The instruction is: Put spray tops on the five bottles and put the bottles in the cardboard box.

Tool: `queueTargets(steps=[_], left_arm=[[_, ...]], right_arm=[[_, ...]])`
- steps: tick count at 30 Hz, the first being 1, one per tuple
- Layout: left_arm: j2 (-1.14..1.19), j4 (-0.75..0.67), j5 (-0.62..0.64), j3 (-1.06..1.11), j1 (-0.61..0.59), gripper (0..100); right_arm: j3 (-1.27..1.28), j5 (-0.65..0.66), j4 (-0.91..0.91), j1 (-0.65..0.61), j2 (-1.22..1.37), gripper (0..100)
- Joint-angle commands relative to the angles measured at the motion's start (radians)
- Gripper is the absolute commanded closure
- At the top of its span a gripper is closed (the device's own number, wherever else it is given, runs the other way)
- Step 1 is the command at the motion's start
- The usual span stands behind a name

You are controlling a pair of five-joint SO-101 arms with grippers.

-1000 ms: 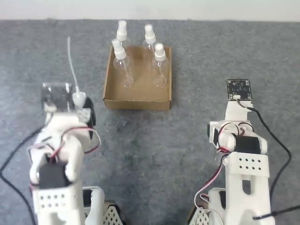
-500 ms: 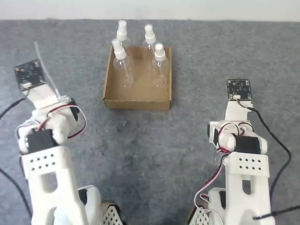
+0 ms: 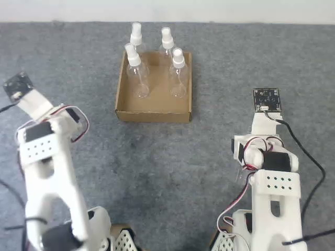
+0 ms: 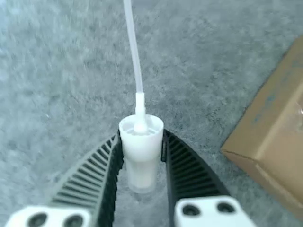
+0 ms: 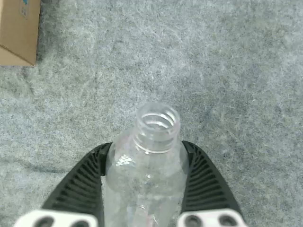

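Observation:
In the left wrist view my left gripper (image 4: 140, 142) is shut on a white spray top (image 4: 140, 153), whose thin dip tube (image 4: 132, 56) points away over the grey mat. My right gripper (image 5: 147, 147) is shut on a clear bottle (image 5: 147, 165) with an open, uncapped neck (image 5: 157, 124). In the high view the cardboard box (image 3: 153, 112) sits at the middle back and holds several upright bottles with spray tops (image 3: 137, 73). The left arm (image 3: 44, 146) stands well left of the box and the right arm (image 3: 267, 157) to its right front.
A corner of the box (image 4: 272, 142) lies beside the left gripper, and another corner (image 5: 19, 28) lies about as close to the right gripper. The grey mat (image 3: 167, 167) between the arms is bare. Cables trail from both arms.
The left arm has swung left and away from the box, carrying the spray top; its dip tube has left the high view. The right arm has kept still.

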Motion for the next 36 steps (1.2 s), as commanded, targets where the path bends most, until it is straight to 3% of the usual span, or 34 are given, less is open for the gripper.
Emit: queueTargets(steps=[1, 6, 15, 21, 31, 36], left_arm=[[0.149, -0.026, 0.135, -0.134, -0.009, 93], [0.35, 0.008, 0.334, -0.271, -0.063, 93], [0.575, 0.273, 0.612, -0.565, -0.155, 93], [0.651, 0.152, 0.813, -0.61, -0.213, 94], [0.684, 0.112, 0.835, -0.621, -0.155, 99], [0.69, 0.121, 0.957, -0.615, -0.14, 99]], right_arm=[[-0.012, -0.003, -0.028, 0.012, -0.027, 99.1], [-0.012, -0.003, -0.028, 0.012, -0.027, 99.1], [-0.012, -0.003, -0.028, 0.012, -0.027, 99.1], [-0.012, -0.003, -0.027, 0.012, -0.027, 99.1], [-0.011, -0.003, -0.027, 0.012, -0.027, 99.1], [-0.011, -0.003, -0.027, 0.012, -0.027, 99.1]])
